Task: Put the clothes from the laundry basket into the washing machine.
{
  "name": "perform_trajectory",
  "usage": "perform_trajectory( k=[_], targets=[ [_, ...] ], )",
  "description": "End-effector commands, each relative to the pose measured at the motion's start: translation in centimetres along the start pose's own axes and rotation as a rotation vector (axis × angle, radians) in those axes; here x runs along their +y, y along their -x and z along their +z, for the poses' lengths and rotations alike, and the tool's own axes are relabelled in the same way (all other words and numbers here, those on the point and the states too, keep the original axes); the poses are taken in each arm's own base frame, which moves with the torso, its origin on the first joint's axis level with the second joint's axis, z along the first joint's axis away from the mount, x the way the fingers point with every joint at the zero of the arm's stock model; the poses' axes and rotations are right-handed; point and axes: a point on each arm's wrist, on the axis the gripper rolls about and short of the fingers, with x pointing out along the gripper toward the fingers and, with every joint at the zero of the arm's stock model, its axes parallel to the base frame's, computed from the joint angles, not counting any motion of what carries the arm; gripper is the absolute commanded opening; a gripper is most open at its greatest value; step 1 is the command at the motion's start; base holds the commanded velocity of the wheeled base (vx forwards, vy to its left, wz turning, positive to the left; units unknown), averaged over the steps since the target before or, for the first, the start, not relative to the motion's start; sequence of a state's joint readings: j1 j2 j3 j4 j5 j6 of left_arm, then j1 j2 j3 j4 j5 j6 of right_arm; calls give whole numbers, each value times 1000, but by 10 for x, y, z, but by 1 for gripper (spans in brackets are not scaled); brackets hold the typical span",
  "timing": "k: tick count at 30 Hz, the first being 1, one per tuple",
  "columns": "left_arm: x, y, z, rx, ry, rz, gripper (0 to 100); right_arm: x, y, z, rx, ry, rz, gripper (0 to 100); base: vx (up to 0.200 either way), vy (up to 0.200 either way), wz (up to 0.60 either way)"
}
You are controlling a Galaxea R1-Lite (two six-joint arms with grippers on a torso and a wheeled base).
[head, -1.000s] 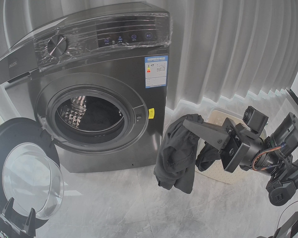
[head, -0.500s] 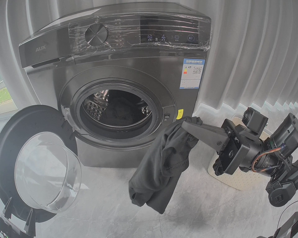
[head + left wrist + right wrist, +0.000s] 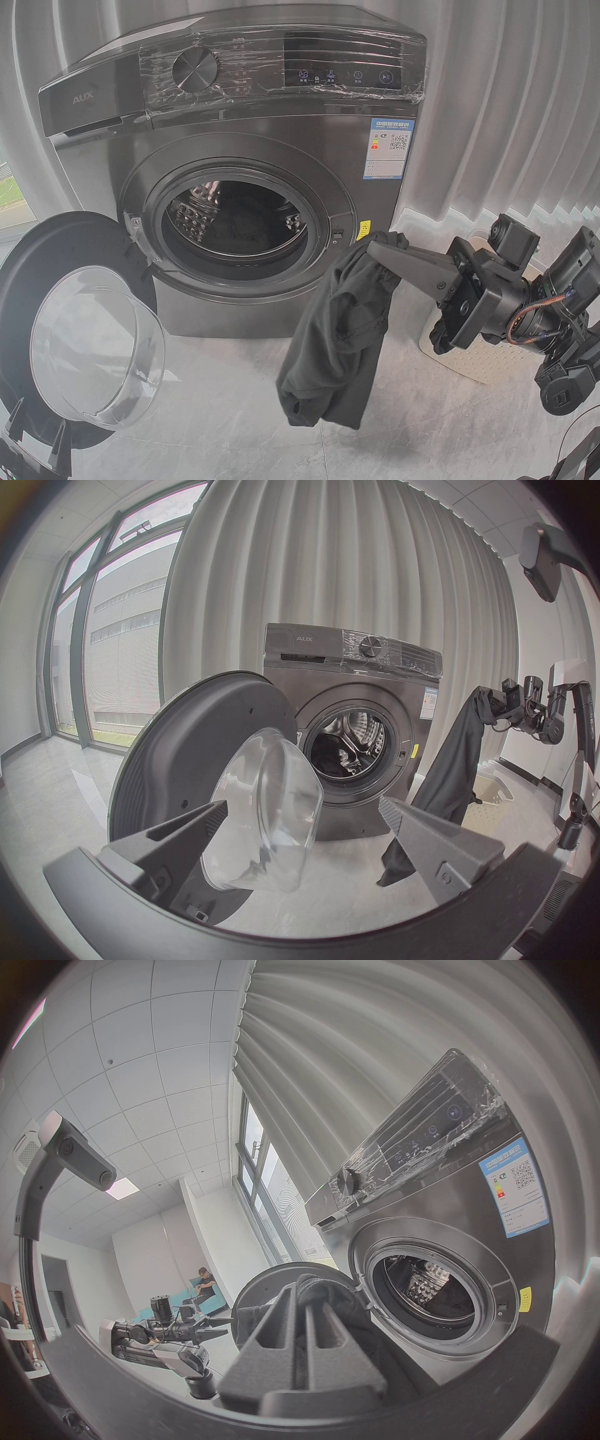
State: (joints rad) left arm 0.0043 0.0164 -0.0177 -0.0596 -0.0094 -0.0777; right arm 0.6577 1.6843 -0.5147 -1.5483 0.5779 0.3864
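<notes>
The dark grey washing machine stands with its round door swung open to the left. Something dark lies in its drum. My right gripper is shut on a black garment, which hangs down to the right of the drum opening, above the floor. The shut fingers with black cloth between them show in the right wrist view. The cream laundry basket sits on the floor behind the right arm, with dark cloth in it. My left gripper is open, low, facing the open door.
White curtains hang behind and to the right of the machine. The grey tiled floor in front of the machine is bare. The door's clear bulging window is close in front of the left gripper.
The head camera has turned, bringing the washing machine toward the picture's middle. The hanging garment swung left, then a little back toward the right gripper. The left gripper stays low by the door.
</notes>
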Motion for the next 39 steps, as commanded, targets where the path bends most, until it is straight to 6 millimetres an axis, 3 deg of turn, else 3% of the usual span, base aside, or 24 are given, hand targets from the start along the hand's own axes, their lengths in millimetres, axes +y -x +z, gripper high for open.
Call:
perform_trajectory(
  k=[1,39],
  targets=[
    [0,0,-5,1,1,1,100,0,0,-1,3,-2,1,0,0,0,0],
    [0,0,-5,1,16,-1,100,0,1,0,0,2,-1,0,0,0,47]
  ],
)
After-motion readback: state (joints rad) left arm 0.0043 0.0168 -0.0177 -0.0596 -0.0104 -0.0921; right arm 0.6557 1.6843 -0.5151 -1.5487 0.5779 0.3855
